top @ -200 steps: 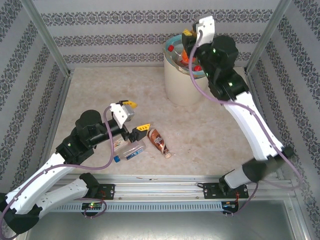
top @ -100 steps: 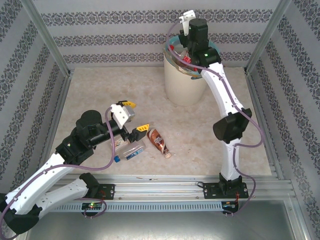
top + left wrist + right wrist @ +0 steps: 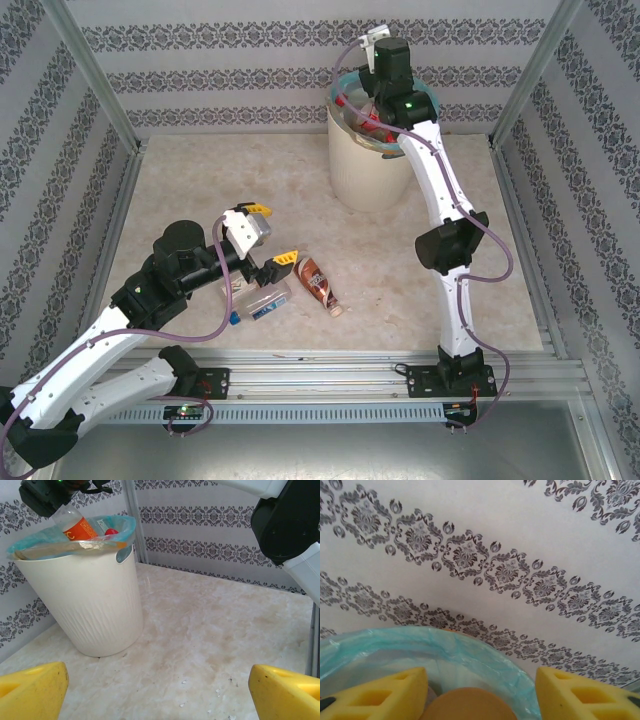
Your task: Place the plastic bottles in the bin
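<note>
I am looking at white wallpapered walls carrying grey damask bands, which are closing in three sides. A beige marbled tabletop is spreading out between them, showing a few small specks in the left wrist view. Slanted aluminium frame posts are rising at the back corners. A ribbed aluminium rail is running along the near edge. Soft, even light is falling everywhere.

I can make out no words: print on the orange-labelled clear plastic bottle and the brown-labelled plastic bottle is too small to read.
</note>
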Tool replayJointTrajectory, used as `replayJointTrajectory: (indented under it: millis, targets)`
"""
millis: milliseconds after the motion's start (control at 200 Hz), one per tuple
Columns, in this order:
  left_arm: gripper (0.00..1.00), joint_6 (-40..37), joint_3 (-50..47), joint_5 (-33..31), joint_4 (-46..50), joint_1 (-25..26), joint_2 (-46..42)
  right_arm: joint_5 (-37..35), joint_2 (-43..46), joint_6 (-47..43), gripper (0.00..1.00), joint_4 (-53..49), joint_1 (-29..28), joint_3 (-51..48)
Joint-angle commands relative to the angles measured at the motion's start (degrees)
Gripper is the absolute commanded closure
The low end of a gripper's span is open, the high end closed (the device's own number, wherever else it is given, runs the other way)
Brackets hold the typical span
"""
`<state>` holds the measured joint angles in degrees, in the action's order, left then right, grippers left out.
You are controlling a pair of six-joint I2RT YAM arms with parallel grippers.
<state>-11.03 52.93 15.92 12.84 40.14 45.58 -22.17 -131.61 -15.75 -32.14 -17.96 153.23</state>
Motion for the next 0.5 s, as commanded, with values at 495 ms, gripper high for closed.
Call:
replayJointTrajectory:
  millis: [495]
  targets:
    - [0.07, -1.5, -0.4, -1.1, 0.2, 0.5, -0.6, 5.7, 2.5, 10.7, 0.58, -3.5, 5.3, -9.9]
